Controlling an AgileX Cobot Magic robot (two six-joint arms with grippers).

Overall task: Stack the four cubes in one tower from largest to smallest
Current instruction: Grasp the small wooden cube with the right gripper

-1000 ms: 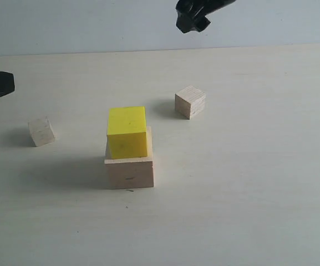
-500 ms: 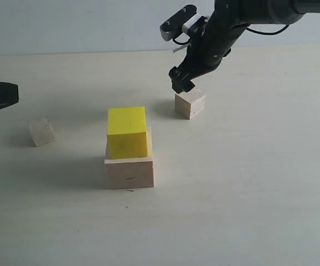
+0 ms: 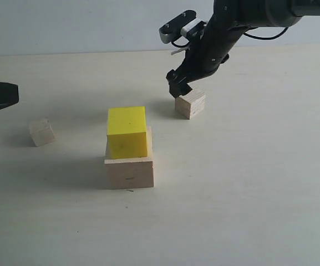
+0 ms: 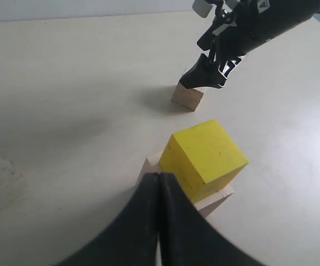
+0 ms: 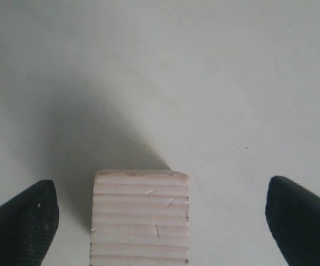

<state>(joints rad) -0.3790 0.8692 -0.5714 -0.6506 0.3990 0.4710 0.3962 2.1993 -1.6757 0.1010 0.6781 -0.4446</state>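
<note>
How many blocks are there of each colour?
Yellow cube: 1
Wooden cubes: 3 (big cube under the yellow one, grained cube, tiny cube)
Total: 4

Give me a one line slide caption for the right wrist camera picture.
Open right gripper lined up on the small grained wooden cube, fingers clear of both sides.

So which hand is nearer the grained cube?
Right. The right hand hangs open over the grained cube, a finger each side; the left hand, shut, is far off beyond the yellow cube.
</note>
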